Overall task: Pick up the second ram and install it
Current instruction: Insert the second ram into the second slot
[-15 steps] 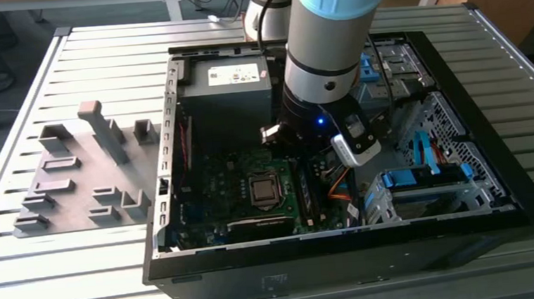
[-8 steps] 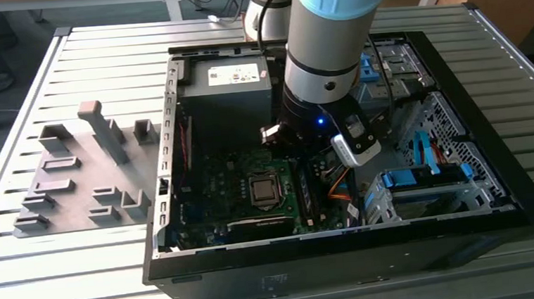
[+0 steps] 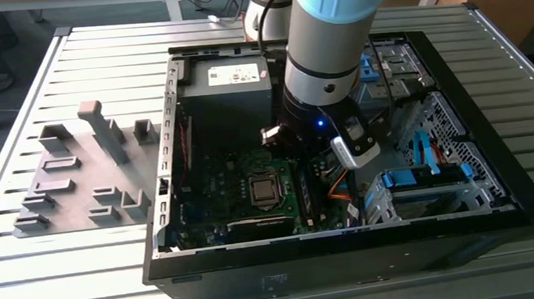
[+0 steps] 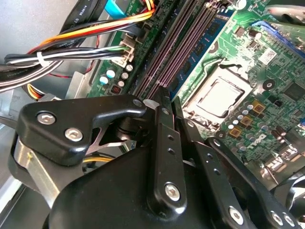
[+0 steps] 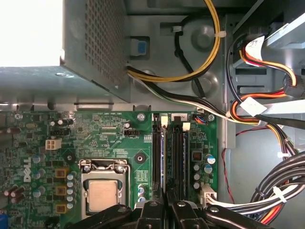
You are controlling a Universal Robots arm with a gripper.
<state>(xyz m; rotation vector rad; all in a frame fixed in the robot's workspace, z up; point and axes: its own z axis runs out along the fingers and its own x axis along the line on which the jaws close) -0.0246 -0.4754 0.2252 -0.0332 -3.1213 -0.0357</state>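
Black gripper low over green motherboard inside open black computer case. Grip state: nearly closed; whether holding something, cannot tell. Directly in line with it among the long dark memory slots, the second ram, a thin blue-green stick seen edge-on. Square metal processor socket at 8 o'clock of the gripper in the exterior view. Orange-and-yellow cable bundle beside the slots. Grey plastic tray with upright blocks at 9 o'clock of the case, on slatted metal table.

standing edge-on in a motherboard memory slot: second ram, long, thin, dark along its top edge, just beside a parallel slot, near the processor socket.
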